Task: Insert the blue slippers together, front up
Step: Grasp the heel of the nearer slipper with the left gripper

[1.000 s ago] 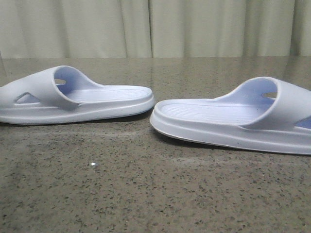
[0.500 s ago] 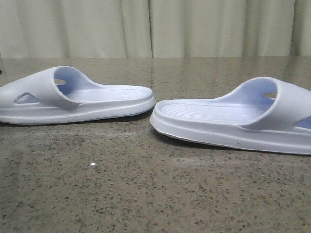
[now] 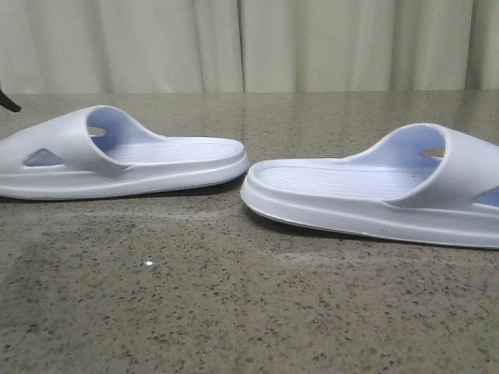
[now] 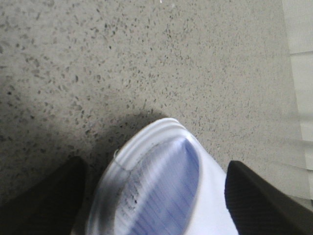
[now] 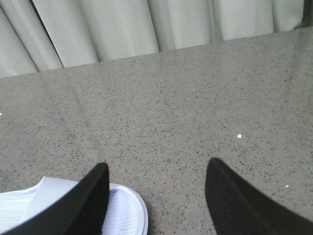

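In the front view two blue slippers lie soles down on the speckled table (image 3: 195, 296): the left slipper (image 3: 117, 156) with its strap toward the left edge and its open end pointing at the middle, the right slipper (image 3: 374, 191) mirrored, its strap cut off by the right edge; their near ends lie just beside each other without touching. Only a small dark tip of the left end effector (image 3: 8, 103) shows at the left edge, above the left slipper's strap, and nothing of the right arm is seen here. A pale curtain (image 3: 249, 43) hangs behind the table. In the left wrist view the left end effector (image 4: 156, 196) points down over the table with its two dark fingers (image 4: 259, 205) spread wide, released, one on each side of a rounded end of the left slipper (image 4: 156, 181), which lies between them; the picture is blurred, so contact cannot be judged. In the right wrist view the right end effector (image 5: 156, 200) tilts forward toward the curtain, its fingers (image 5: 239, 205) likewise parted and holding nothing; the right slipper (image 5: 124, 210) lies partly hidden behind one finger, cut off by the frame.
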`<state>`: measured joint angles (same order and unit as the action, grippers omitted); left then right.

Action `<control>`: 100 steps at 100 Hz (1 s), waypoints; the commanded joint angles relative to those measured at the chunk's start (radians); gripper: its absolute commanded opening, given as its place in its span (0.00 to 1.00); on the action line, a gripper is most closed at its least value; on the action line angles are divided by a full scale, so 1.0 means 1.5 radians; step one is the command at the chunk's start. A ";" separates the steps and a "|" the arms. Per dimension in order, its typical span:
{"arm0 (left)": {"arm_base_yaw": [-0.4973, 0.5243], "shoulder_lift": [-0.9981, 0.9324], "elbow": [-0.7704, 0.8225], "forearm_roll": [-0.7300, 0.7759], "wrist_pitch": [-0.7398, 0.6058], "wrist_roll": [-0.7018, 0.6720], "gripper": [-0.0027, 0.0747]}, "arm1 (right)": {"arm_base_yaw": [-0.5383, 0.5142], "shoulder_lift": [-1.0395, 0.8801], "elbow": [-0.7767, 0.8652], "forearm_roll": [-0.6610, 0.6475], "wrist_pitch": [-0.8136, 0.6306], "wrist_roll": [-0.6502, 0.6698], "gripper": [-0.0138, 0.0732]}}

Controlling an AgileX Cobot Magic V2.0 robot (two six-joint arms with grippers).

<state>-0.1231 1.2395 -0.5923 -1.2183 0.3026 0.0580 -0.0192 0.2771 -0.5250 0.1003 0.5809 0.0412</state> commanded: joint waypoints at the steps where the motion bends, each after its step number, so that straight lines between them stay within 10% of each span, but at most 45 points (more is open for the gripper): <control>1: -0.005 0.003 -0.018 -0.024 0.011 0.019 0.72 | -0.004 0.011 -0.022 0.003 -0.055 -0.002 0.59; 29: -0.005 0.031 -0.018 -0.039 0.066 0.058 0.62 | -0.004 0.011 -0.022 0.007 -0.055 -0.002 0.59; 80: -0.005 0.032 -0.018 -0.038 0.075 0.069 0.06 | -0.004 0.011 -0.022 0.015 -0.055 -0.002 0.59; 100: -0.005 0.032 -0.018 -0.043 0.075 0.081 0.06 | -0.004 0.011 -0.022 0.016 -0.055 -0.002 0.59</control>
<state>-0.1231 1.3029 -0.5998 -1.2591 0.4070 0.1617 -0.0192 0.2771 -0.5250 0.1200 0.5809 0.0412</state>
